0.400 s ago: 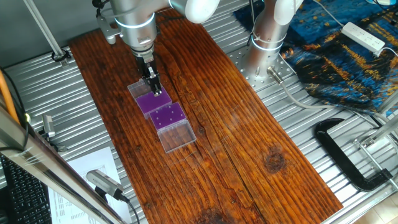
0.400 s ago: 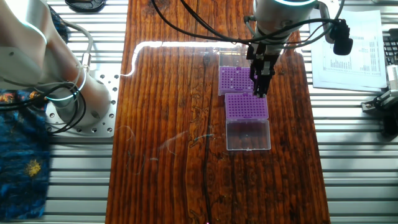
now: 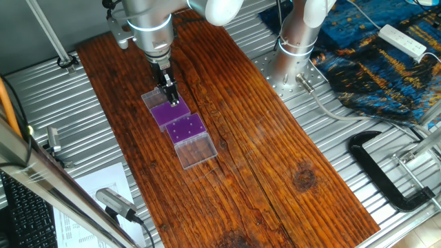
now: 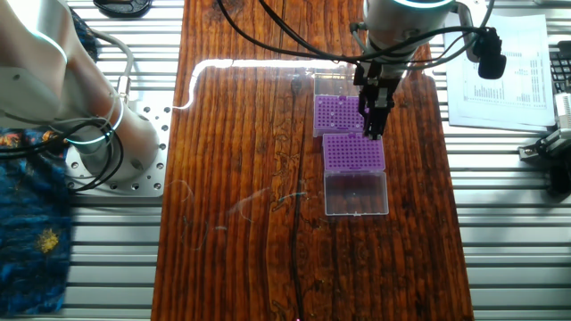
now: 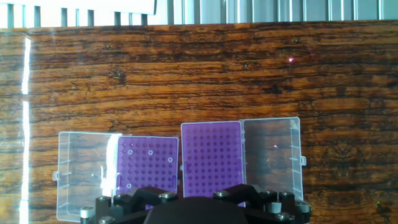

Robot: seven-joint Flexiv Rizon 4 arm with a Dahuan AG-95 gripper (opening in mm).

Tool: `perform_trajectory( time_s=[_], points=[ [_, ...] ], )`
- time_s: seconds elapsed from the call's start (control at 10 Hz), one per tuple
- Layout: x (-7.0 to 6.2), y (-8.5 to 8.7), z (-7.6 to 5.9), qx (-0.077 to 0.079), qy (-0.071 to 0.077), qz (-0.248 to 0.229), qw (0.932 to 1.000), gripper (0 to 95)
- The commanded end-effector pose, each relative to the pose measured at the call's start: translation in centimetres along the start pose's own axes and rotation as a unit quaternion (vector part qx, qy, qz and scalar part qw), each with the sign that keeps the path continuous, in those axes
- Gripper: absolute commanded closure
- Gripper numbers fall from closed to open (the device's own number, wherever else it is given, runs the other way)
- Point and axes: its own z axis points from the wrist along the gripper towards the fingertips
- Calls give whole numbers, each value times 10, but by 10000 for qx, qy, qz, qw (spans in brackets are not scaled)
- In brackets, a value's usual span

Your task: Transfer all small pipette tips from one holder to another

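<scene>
Gripper (image 3: pixel 173 100) sits low over the racks (image 4: pixel 353 152), at the seam between them; fingers are open, but how wide can't be told.

My bench (image 3: pixel 262 138) is dark reddish-brown wood with black grain streaks, lying on ribbed silver metal (image 3: pixel 358 158). The two racks (image 5: pixel 210 158) on it are purple, dotted with rows of small holes, and their open lids (image 5: pixel 272 155) are clear plastic. My hand (image 4: pixel 375 125) is black, and a blue cloth (image 3: pixel 379 62) with yellow flecks lies beside the bench.
</scene>
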Motion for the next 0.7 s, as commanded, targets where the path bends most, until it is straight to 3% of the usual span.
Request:
perform_trajectory(
  time_s=[0.1,0.7],
  points=[
    [0,0,0,-88,-52,-755,9971,950],
    [0,0,0,-86,-52,-757,9971,950]
  ],
)
